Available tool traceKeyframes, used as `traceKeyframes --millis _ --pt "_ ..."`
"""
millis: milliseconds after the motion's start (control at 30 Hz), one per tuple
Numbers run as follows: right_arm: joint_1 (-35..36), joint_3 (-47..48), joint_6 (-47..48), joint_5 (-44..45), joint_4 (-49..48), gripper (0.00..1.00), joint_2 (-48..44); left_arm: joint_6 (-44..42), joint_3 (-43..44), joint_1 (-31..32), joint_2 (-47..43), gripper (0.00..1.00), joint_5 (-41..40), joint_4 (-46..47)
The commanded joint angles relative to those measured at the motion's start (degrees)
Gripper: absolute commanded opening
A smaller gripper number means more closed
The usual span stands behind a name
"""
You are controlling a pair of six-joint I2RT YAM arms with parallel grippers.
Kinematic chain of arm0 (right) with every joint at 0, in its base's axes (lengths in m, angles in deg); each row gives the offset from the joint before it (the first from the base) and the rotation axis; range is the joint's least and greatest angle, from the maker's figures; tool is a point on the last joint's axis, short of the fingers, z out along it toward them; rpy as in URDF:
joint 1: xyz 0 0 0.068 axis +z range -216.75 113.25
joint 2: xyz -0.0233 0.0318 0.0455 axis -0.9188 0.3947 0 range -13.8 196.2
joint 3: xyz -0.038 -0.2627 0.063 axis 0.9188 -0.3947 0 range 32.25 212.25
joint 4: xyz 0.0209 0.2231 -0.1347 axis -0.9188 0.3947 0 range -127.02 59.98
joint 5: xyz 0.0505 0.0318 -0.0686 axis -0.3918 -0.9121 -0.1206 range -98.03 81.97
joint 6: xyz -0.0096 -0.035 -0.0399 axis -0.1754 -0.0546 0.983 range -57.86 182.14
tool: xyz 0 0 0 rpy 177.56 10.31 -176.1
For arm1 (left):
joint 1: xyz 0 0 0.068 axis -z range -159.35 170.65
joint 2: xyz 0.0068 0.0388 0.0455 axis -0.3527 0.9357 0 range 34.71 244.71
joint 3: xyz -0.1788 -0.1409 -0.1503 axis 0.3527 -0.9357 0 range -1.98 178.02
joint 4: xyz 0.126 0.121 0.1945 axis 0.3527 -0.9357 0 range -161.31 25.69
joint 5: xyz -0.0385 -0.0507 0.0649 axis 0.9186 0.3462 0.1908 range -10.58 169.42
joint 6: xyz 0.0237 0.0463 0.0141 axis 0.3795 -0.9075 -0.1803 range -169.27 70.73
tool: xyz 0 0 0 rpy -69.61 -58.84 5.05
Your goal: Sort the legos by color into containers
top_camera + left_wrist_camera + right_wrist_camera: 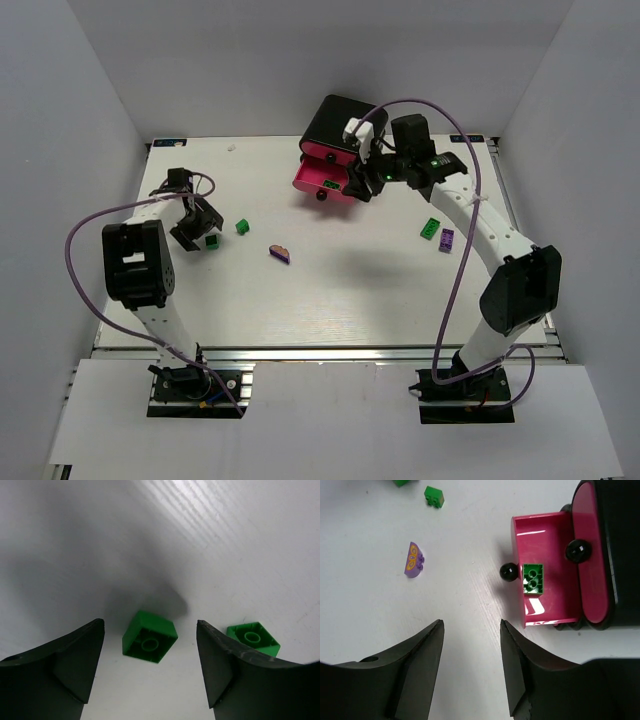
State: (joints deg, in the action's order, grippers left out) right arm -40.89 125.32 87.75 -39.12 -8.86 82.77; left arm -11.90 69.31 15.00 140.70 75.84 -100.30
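Observation:
A bright green lego (150, 636) lies upside down on the table between the fingers of my open left gripper (150, 623), untouched by either. A second green lego (252, 637) sits just outside the right finger. From above, the left gripper (195, 228) hovers at the left by that green lego (212, 241). The black box of containers (335, 122) stands at the back with one pink drawer (545, 530) pulled out, and a green lego (533, 578) rests in it. My right gripper (471, 622) is open and empty over bare table beside the drawer.
A purple curved lego (413, 560) lies mid-table, with a green one (434, 496) beyond it. A green lego (430, 229) and a purple lego (447, 239) lie beside the right arm. Black knobs (508, 571) stick out from the drawers.

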Motion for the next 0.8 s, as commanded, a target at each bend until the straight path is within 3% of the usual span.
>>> traceKeyframes --millis 0,400,667,767 --pt "-0.8 -2.9 -1.9 -1.3 -2.2 0.55 -0.9 -1.8 3.9 0.4 1.7 0.82 0.3 -0.3" --pt "-2.6 -4.0 -3.5 -1.3 -3.0 0.54 -2.4 -5.8 1.3 0.4 0.8 0.60 6.6 -0.6" --pt "-3.0 -4.5 -4.2 -1.5 -3.6 0.54 -2.8 -7.0 0.6 0.4 0.1 0.27 10.2 -0.2" --pt "-3.3 -4.9 -4.2 -1.3 -3.8 0.54 -3.5 -6.4 1.5 0.4 -3.1 0.20 14.4 1.0"
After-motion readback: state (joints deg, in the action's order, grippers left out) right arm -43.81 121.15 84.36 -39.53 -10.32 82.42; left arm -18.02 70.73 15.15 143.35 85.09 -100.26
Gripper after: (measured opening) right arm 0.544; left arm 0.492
